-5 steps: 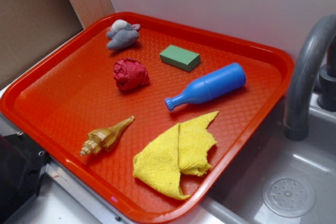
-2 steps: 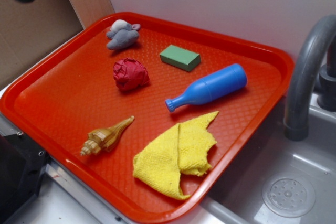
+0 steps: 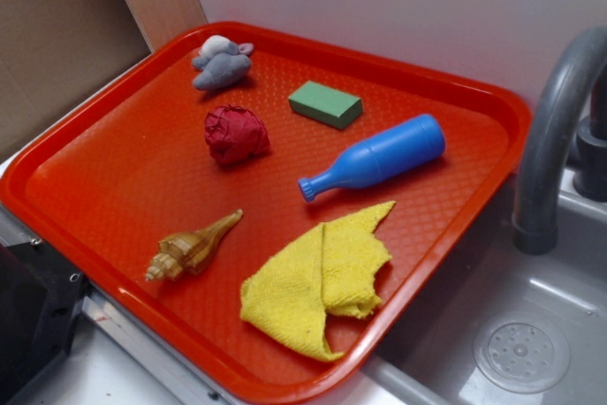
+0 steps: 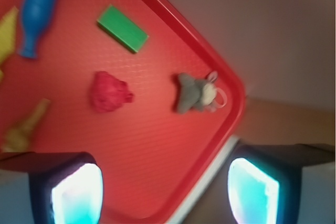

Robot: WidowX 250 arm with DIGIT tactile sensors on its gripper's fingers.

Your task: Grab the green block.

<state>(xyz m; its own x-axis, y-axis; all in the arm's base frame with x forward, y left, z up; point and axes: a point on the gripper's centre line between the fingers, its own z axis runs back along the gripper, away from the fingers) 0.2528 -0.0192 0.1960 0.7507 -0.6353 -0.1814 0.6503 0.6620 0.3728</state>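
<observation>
Block (image 3: 325, 104), green, lies flat on the far part of the red tray (image 3: 114, 187), with open room all round it. Nearest neighbours: bottle (image 3: 375, 159) to its right and nearer, red ball (image 3: 236, 134) to its near left, grey toy (image 3: 221, 62) by the far left rim. Shell (image 3: 193, 248) and yellow cloth (image 3: 319, 278) sit near. The claw (image 4: 165, 187) hangs spread and empty above the tray's far-left edge; the exterior view shows only a dark scrap of it at top left, and a tap (image 3: 555, 139) to the right.

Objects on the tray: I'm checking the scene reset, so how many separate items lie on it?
6. Grey plush toy at the far corner, green block right of it, red crumpled ball mid-tray, blue bottle on the right, seashell and yellow cloth near the front edge. Nothing appears hidden.
</observation>
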